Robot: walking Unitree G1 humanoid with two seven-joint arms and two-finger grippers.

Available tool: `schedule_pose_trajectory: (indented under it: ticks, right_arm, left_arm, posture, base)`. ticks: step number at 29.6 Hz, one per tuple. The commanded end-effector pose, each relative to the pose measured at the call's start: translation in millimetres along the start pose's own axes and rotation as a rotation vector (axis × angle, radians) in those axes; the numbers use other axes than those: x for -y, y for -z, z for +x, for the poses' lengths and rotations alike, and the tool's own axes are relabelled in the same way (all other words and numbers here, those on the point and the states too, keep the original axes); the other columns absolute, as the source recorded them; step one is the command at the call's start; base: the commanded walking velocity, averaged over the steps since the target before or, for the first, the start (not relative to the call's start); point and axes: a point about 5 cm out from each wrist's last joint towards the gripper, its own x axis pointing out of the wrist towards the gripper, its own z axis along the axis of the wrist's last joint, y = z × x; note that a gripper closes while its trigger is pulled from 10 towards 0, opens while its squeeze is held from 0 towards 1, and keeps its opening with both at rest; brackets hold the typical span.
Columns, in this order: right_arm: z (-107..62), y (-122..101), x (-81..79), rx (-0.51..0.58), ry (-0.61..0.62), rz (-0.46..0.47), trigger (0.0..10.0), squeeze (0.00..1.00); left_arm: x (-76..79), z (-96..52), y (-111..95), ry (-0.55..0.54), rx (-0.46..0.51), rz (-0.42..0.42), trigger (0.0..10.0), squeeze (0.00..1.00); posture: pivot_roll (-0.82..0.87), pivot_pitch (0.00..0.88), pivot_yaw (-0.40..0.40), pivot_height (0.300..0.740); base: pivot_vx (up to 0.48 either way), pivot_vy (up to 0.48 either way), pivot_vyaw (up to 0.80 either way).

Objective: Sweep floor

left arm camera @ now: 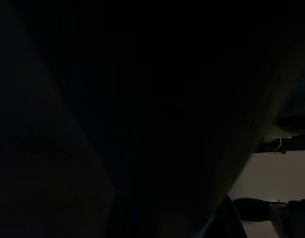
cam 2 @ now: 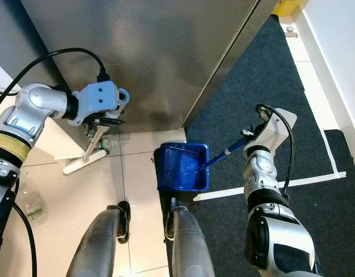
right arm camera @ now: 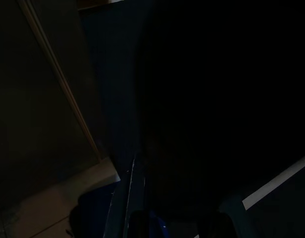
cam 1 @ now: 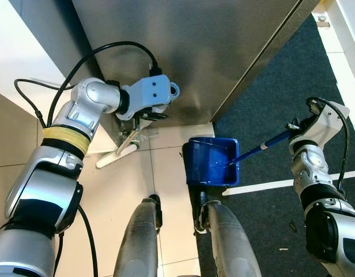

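A white hand brush leans on the tiled floor at the foot of a steel cabinet, its handle rising into my left gripper, which is shut on it. A blue dustpan sits on the floor at the edge of the dark carpet. Its long blue handle runs up to my right gripper, shut on the handle's end. In the dark right wrist view the blue handle can just be made out. A bit of crumpled clear litter lies beside the brush head.
The steel cabinet stands close ahead, its corner just beyond the dustpan. A white line crosses the carpet. Small scraps lie on the carpet near my right arm. A clear plastic piece lies on the tiles at the left. My legs are below.
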Motion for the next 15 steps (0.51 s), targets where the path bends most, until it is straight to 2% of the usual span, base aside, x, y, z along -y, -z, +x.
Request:
schedule_pose_trajectory:
  ticks: [1, 2, 3, 5, 9, 15]
  right_arm:
    - [-10.2, 32, 14.5, -0.142, 0.032, -0.034, 10.0, 0.00]
    - [-10.2, 32, 14.5, -0.142, 0.032, -0.034, 10.0, 0.00]
    - [-9.8, 31, 15.1, -0.140, 0.030, -0.034, 10.0, 0.00]
    - [-9.7, 31, 15.7, -0.138, 0.029, -0.033, 10.0, 0.00]
    - [-9.8, 31, 15.3, -0.139, 0.027, -0.032, 10.0, 0.00]
    - [-9.1, 30, 14.2, -0.137, 0.024, -0.028, 10.0, 0.00]
  left_arm:
    - [-11.1, -8.8, -6, -0.049, -0.033, 0.104, 10.0, 0.00]
    - [-11.1, -8.8, -6, -0.049, -0.033, 0.104, 10.0, 0.00]
    - [-18.5, -11.7, -22, -0.061, 0.093, 0.025, 10.0, 0.00]
    - [-25.1, -17.7, -45, -0.042, 0.273, -0.066, 10.0, 0.00]
    - [-29.0, -21.7, -49, -0.049, 0.294, -0.061, 10.0, 0.00]
    - [-41.9, -30.6, -48, -0.143, 0.282, -0.032, 10.0, 0.00]
  posture:
    - [0.08, 0.318, -0.126, 0.740]
    - [0.08, 0.318, -0.126, 0.740]
    - [0.08, 0.316, -0.127, 0.740]
    - [0.08, 0.316, -0.127, 0.740]
    - [0.08, 0.299, -0.126, 0.740]
    - [0.09, 0.289, -0.125, 0.740]
  base:
    - [0.000, 0.000, 0.00]
    - [0.000, 0.000, 0.00]
    - [0.000, 0.000, 0.00]
    - [0.000, 0.000, 0.00]
    - [0.000, 0.000, 0.00]
    - [0.000, 0.000, 0.00]
